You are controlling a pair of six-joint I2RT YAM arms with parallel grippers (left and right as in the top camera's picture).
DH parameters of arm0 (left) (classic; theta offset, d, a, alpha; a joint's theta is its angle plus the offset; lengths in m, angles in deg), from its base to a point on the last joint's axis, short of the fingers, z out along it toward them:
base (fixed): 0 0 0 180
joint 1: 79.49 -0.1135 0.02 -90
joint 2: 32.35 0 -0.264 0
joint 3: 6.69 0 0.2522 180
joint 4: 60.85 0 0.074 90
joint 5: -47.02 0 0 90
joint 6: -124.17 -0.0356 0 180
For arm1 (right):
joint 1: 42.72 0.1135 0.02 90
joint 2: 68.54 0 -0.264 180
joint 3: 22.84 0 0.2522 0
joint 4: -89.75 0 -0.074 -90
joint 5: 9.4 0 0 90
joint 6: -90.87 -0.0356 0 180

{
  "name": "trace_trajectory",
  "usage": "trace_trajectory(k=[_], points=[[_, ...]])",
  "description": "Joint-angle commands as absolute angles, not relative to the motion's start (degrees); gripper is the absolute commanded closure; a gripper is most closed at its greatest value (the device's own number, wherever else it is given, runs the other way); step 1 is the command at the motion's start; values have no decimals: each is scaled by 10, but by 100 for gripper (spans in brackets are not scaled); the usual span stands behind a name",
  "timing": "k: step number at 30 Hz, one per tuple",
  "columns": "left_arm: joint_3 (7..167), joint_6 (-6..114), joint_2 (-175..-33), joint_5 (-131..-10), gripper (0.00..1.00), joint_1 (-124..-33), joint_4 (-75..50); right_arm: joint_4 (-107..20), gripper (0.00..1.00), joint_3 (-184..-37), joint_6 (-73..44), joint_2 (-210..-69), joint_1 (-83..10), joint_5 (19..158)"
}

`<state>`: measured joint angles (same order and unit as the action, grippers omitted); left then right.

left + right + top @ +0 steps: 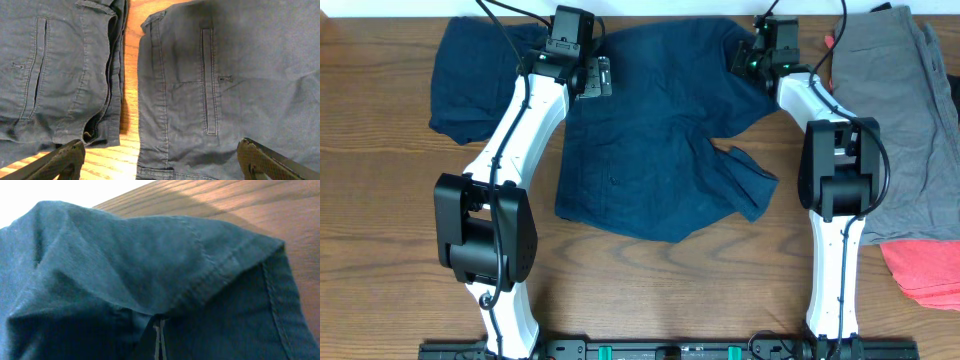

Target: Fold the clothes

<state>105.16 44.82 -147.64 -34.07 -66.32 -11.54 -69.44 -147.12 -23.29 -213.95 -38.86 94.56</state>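
Two navy garments lie along the far edge of the desk. The shorts are spread from the middle of the far edge toward the desk's centre, rumpled, with one leg folded back on the right. The second shorts lie bunched toward the far left corner. In the left wrist view a narrow strip of bare wood separates the second shorts from the shorts, and each shows a stitched slit pocket.

The left pincer is at the far edge over that strip. In its own view the left pincer is spread wide, with one finger over the second shorts' hem and the other over the shorts, nothing between them.

The right pincer sits at the shorts' far right corner. In its wrist view, a raised, stitched fold of the shorts fills the frame close to the lens and covers the fingers, and this pincer is shut.

The trousers, grey, lie flat along the right edge from the far corner. The coral piece lies at the right edge, touching their near end.
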Motion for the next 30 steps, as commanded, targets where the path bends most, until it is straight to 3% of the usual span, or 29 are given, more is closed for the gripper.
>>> trace_trajectory(k=[1,9,15,30], points=[[1048,454,-1481,-346,2,-666,-115,-687,99,-1473,-237,-2139,-417,939],[1048,454,-1481,-346,1,-666,-115,-661,99,-1473,-179,-2099,-455,947],[1048,453,-1481,-346,0,-666,-115,-643,99,-1473,-82,-2060,-461,1035],[1048,453,-1481,-346,1,-666,-115,-495,99,-1473,-15,-2009,-468,805]])
